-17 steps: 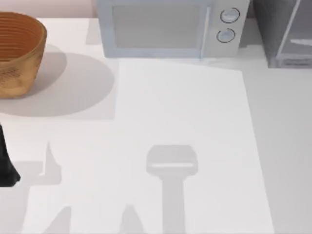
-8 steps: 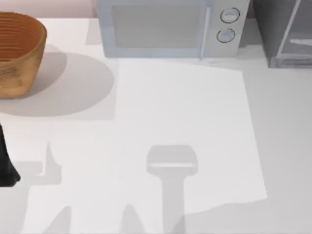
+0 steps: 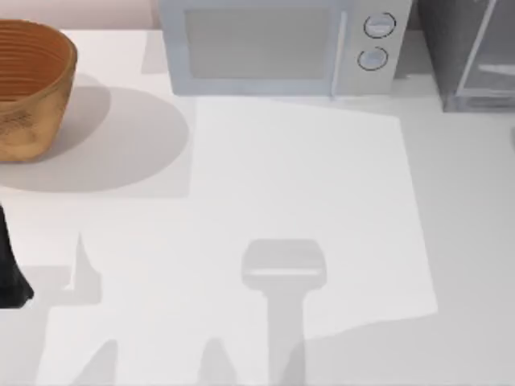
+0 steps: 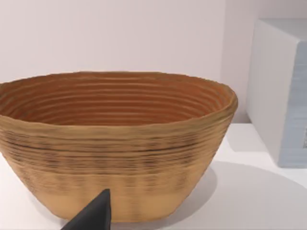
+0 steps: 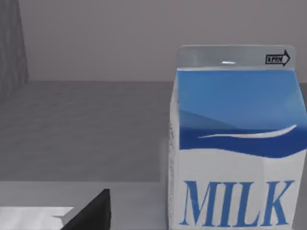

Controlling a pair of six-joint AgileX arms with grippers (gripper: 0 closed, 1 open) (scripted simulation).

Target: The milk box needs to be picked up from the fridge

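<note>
Reaching into the fridge (image 3: 471, 56) with the right arm: its wrist camera looks straight at the milk box (image 5: 237, 143), upright on the dark grey fridge floor, long axis vertical, blue band above, "MILK" face toward the camera. The carton sits ahead of the right gripper and off to one side of the dark finger (image 5: 93, 213) tip poking into the frame, so my guess is the approach needs a sideways correction before closing. Nothing touches the carton. Right gripper: one fingertip visible, can't tell how wide it's open; nothing looks held.

Right arm is clearly the nearer one: the fridge is at the table's far right corner, next to the microwave (image 3: 278, 48).

Left arm parked at the table's left edge, dark body (image 3: 10, 269) just in frame. Its wrist camera faces the wicker basket (image 4: 115, 143), one dark fingertip (image 4: 93, 215) low in frame; opening can't be read, nothing held.

Versus a second ago: a grey shadow has spread across the lower right of the table, cutting the bright patch's bottom corner, and a sliver of something has appeared at the top view's right edge. Basket, microwave and left arm haven't moved.
</note>
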